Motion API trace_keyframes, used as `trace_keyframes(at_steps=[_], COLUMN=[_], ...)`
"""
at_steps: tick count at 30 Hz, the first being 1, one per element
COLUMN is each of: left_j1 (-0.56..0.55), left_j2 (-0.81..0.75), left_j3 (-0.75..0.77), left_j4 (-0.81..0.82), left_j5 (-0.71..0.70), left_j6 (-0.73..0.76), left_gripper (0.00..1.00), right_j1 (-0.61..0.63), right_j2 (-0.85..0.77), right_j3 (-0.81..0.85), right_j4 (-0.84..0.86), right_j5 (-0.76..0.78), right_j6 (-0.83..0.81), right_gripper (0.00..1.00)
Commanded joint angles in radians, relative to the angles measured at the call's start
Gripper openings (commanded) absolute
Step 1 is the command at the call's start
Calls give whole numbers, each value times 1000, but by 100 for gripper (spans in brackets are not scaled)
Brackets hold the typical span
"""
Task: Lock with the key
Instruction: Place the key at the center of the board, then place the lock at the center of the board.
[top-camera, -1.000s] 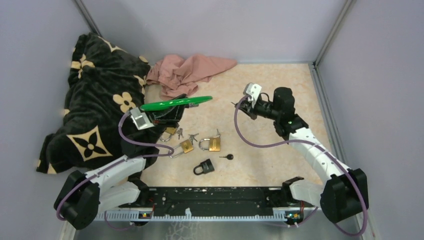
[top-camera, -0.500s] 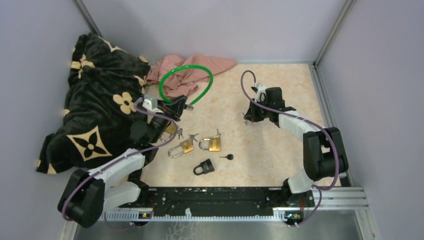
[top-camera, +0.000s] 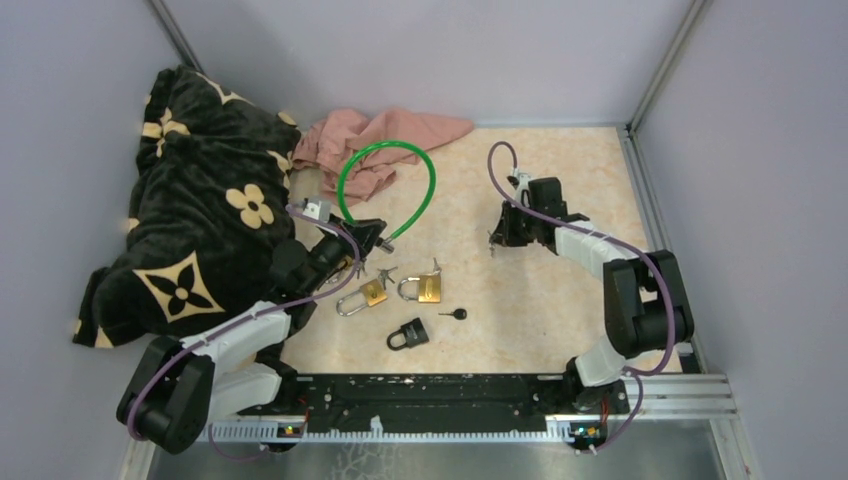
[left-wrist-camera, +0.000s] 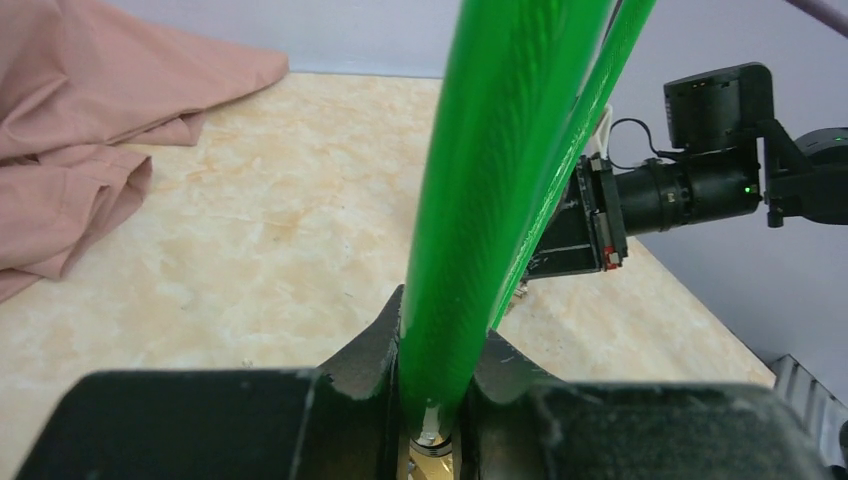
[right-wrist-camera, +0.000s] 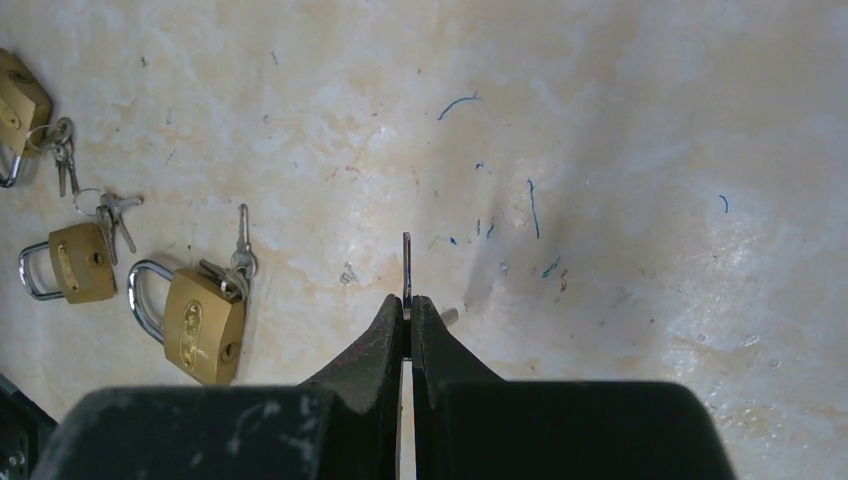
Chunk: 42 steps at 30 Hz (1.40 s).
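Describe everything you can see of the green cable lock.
The green cable lock is a glossy, plastic-coated cable curved into one round loop; the left wrist view shows two strands. A silvery metal end sits at its base. The left gripper clamps it there between black fingers, the loop standing above the beige marbled tabletop.

Left arm (top-camera: 235, 330) and right arm (top-camera: 588, 244): white shells, black joints (purple cables (top-camera: 490, 165)).

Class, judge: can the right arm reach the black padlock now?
Probably yes: the black padlock lies uncovered, with nothing tall between it and the right gripper, though that gripper is shut on a key.
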Motion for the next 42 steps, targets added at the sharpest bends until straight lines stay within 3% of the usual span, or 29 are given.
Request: trace_keyframes(at_steps=[1, 3, 4, 5, 6, 7, 10, 14, 16, 19, 26, 28, 30, 31, 32, 33, 35, 36, 42], left_j1=[-12, -16, -19, -19, -21, -21, -22, -26, -29, -37, -52, -53, -53, -53, -53, -54, -56, -56, -58], left_j2=[-15, -22, -24, -25, -26, -27, -24, -16, -12, -7, -26, -27, -28, -27, -30, -35, -44, -48, -80], left_j3=[21, 18, 16, 14, 12, 11, 8, 7, 8, 8, -1, -5, -9, -13, -19, -27, -39, -46, -75], left_j4=[57, 57, 55, 53, 52, 51, 52, 62, 66, 72, 83, 89, 92, 96, 106, 118, 133, 136, 120], left_j5=[17, 17, 15, 13, 9, 3, 2, 4, 5, 14, 33, 42, 58, 70, 74, 78, 66, 51, -4], left_j6=[-53, -51, -49, -48, -49, -51, -61, -66, -63, -59, -61, -56, -55, -57, -64, -69, -67, -63, -35], left_gripper=[0, 0, 0, 0, 0, 0, 0, 0, 0, 0, 0, 0, 0, 0, 6, 25, 86, 97, 98], right_j1=[0, 1, 1, 1, 0, 1, 38, 195, 266, 317, 319, 319, 319, 319, 317, 310, 281, 261, 52], right_j2=[52, 73, 82, 87, 84, 69, -67, -317, -364, -323, -194, -172, -167, -173, -184, -195, -216, -227, -247], right_j3=[40, 66, 79, 99, 116, 124, 90, -38, -90, -76, 57, 80, 91, 90, 84, 78, 69, 67, 103], right_j4=[-8, -25, -36, -51, -63, -60, 46, 313, 471, 660, 714, 714, 703, 686, 670, 645, 566, 515, 31], right_j5=[50, 67, 72, 74, 82, 78, 22, -276, -313, -159, 42, 26, 28, 49, 69, 84, 86, 85, -43], right_j6=[14, 7, 4, -1, -2, -4, -65, -219, -211, -46, 76, 90, 110, 118, 125, 129, 148, 160, 164], right_gripper=[0, 5, 22, 52, 91, 98, 98, 98, 98, 98, 82, 61, 13, 0, 0, 0, 0, 0, 0])
